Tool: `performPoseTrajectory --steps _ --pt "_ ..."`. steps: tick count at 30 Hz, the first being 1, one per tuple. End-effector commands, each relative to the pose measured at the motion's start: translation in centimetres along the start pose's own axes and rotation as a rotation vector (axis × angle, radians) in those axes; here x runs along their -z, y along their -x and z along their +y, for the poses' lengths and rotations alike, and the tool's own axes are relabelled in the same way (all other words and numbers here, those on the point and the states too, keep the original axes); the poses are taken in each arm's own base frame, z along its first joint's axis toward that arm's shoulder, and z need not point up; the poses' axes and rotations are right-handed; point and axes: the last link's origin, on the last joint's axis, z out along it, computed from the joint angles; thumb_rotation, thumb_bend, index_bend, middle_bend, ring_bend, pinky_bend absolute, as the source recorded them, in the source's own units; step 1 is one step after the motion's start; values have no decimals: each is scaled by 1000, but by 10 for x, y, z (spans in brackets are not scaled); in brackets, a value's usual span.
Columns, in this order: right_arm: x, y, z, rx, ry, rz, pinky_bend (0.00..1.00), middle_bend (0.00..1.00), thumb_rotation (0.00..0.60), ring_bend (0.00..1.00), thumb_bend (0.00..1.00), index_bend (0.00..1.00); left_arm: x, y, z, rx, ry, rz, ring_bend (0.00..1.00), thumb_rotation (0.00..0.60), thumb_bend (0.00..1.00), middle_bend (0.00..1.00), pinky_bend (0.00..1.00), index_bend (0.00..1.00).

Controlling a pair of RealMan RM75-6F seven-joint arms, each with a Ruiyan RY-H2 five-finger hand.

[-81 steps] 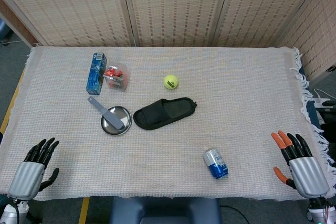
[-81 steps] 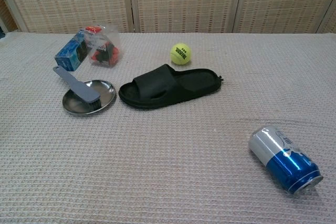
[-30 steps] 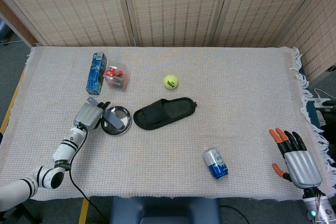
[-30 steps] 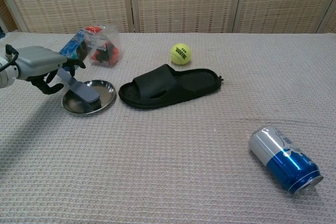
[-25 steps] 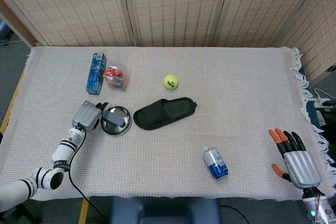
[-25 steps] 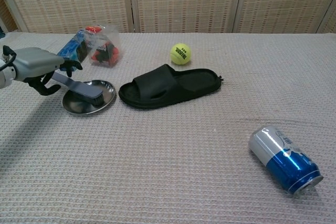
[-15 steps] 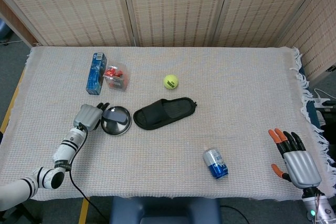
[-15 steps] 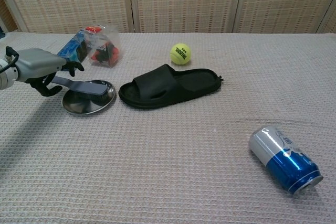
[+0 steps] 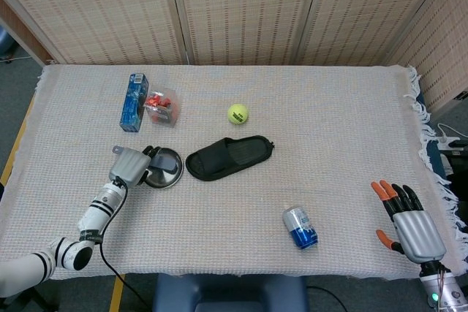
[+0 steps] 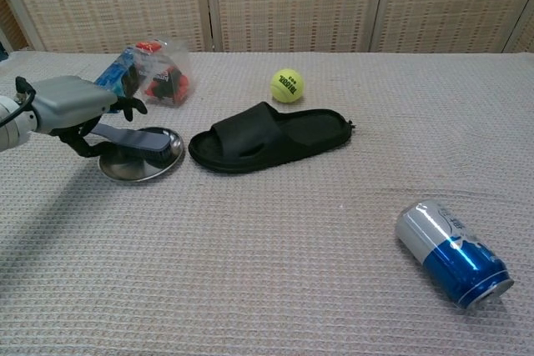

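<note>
- Our left hand [image 10: 71, 104] is closing round the grey brush [image 10: 133, 138]; its head points right over the steel dish [image 10: 142, 162].
- Our right hand [image 9: 411, 226] idles open at the table's right edge.

A grey brush [image 10: 132, 139] with a flat dark handle and dark bristles lies nearly level, resting in a round, shallow, shiny metal dish [image 10: 142, 162], its bristle end reaching over the dish's right part. Its handle end lies in the left hand [image 10: 71, 103], whose dark fingers are closing round it at the dish's left edge; in the head view the hand [image 9: 132, 163] covers most of the brush. The dish [image 9: 167, 162] sits flat on the woven cloth of the bench [image 9: 307, 144], left of centre, just beside the toe of a black slipper, though whether the two touch cannot be told
</note>
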Motion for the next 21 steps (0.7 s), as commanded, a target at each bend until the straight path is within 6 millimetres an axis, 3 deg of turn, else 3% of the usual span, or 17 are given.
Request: performPoseTrajectory --steps 1,10,21 --pt "0 0 0 -3 -3 -5 0 0 600 0 180 0 -4 5 8 -62 15 -2 605 600 430 184 880 141" --pt "3 -2 1 -13 -7 -26 0 0 600 0 180 0 -11 7 14 -151 -4 5 610 600 422 174 884 148" --pt "3 -1 2 -7 -1 -40 0 0 600 0 180 0 -16 13 16 -187 0 17 621 600 420 288 892 264"
